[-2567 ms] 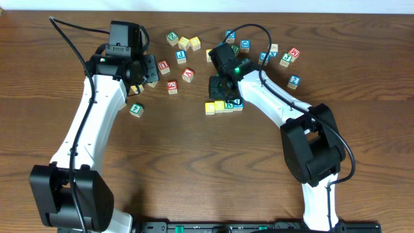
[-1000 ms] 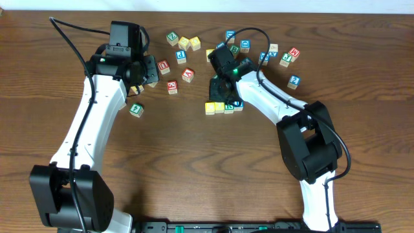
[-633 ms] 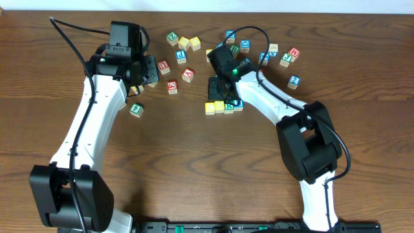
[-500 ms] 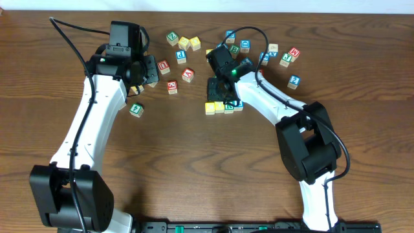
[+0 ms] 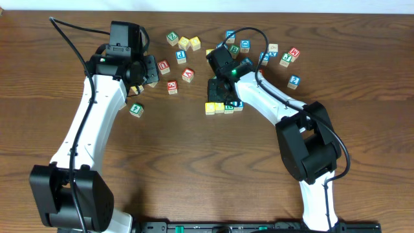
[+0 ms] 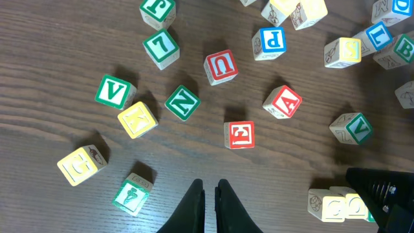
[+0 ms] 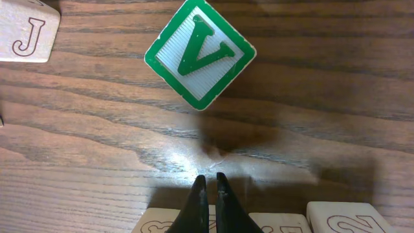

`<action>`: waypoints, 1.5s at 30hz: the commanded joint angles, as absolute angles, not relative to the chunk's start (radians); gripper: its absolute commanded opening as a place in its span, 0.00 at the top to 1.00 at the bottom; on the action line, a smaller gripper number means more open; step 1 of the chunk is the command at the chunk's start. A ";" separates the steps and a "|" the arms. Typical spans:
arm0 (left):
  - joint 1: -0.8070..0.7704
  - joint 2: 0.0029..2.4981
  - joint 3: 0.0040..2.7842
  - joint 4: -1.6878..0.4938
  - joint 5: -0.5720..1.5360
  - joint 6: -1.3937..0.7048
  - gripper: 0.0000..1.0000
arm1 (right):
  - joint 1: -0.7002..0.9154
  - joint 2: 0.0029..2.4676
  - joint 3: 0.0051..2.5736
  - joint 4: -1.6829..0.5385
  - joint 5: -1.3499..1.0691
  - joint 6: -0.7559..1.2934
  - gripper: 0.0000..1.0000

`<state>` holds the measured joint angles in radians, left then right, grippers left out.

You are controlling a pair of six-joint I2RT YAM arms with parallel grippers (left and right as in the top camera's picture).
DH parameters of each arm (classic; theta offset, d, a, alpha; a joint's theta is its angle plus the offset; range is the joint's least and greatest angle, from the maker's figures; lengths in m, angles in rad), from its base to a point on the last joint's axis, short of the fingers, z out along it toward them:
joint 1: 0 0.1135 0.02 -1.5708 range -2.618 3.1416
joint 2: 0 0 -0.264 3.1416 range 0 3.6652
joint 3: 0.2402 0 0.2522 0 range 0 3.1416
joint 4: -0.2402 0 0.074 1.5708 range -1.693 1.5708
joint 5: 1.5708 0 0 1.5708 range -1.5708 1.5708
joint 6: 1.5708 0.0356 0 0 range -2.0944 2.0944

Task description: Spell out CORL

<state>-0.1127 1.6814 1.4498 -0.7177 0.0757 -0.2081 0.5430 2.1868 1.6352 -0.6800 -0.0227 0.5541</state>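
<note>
The CORL cubes lie in a row at mid-table: two yellow-faced cubes [image 5: 209,108] [image 5: 219,107], a green-lettered one [image 5: 228,107] and a blue-lettered one [image 5: 238,103]. My right gripper [image 5: 218,97] [image 7: 207,178] hovers just behind that row, shut and empty, with its tips over bare wood between the row [image 7: 278,223] and a green V cube [image 7: 199,53]. My left gripper [image 5: 147,72] [image 6: 207,186] is shut on nothing at the far left, above bare wood. From the left wrist I see the row's left end [image 6: 333,207] beside the right gripper's black body [image 6: 381,188].
Loose lettered cubes are scattered along the far side: red U [image 6: 220,65], red A [image 6: 283,101], red E [image 6: 240,134], green N [image 6: 182,102] and a J cube [image 7: 26,31]. A green cube [image 5: 136,109] lies alone at the left.
The right gripper's fingers have closed fully and its wrist has stayed in place above the row. The left arm and the cubes have not moved.
</note>
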 commanded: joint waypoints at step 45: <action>-0.110 1.678 1.459 -0.721 0.066 -0.195 0.92 | 0.552 2.198 1.639 -0.707 -0.038 0.542 0.99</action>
<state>-0.1127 1.6814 1.4498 -0.7177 0.0757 -0.2081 0.5430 2.1868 1.6352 -0.7006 -0.0307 0.5510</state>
